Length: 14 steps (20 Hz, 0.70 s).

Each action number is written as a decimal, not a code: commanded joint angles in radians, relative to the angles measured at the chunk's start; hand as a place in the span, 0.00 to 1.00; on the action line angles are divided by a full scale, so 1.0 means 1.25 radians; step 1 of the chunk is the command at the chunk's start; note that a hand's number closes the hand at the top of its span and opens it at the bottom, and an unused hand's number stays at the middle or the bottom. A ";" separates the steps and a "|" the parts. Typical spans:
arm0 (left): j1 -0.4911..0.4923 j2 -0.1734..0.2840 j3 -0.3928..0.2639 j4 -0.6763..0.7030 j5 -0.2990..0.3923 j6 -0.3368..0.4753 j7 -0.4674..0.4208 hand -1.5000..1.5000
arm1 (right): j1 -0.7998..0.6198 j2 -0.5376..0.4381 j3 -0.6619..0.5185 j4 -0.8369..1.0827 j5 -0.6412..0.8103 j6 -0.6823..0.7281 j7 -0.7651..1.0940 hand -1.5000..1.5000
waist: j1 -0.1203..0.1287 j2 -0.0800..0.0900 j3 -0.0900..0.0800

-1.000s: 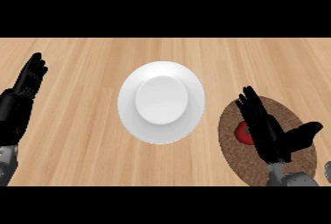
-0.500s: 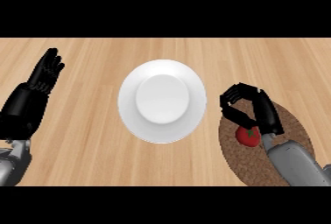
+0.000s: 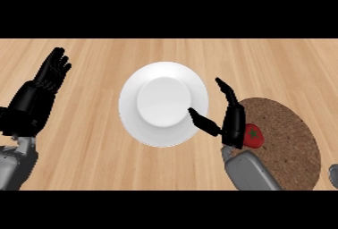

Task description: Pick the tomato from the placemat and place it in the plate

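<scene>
A red tomato (image 3: 253,136) lies on the round brown placemat (image 3: 284,134) at the right, near the mat's left edge. My right hand (image 3: 231,118) stands just left of the tomato, fingers straight and pointing up, thumb spread toward the white plate (image 3: 163,103). The hand's back partly covers the tomato's left side; it holds nothing. The plate lies bare in the middle of the wooden counter. My left hand (image 3: 40,96) rests open at the left edge with fingers up.
Bare wooden counter (image 3: 92,156) surrounds the plate and mat. A small grey thing (image 3: 333,175) shows at the right edge to the right of the placemat.
My right hand has gone from curled above the tomato to straight fingers, and shifted left toward the plate's edge. The tomato stays on the mat. The left hand rose slightly.
</scene>
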 commanded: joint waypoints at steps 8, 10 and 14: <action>0.027 -0.010 0.038 0.022 -0.004 -0.027 -0.018 0.50 | -0.029 -0.140 0.015 -0.108 0.311 0.141 0.435 0.00 | -0.030 -0.015 -0.005; 0.039 -0.011 0.026 0.020 -0.020 -0.022 -0.024 0.50 | -0.045 -0.157 0.024 -0.122 0.316 0.242 0.535 0.00 | -0.033 -0.020 -0.007; 0.012 -0.025 0.028 0.033 -0.021 -0.008 -0.007 0.50 | -0.083 -0.199 0.039 -0.141 0.304 0.448 0.714 0.00 | -0.039 -0.017 -0.006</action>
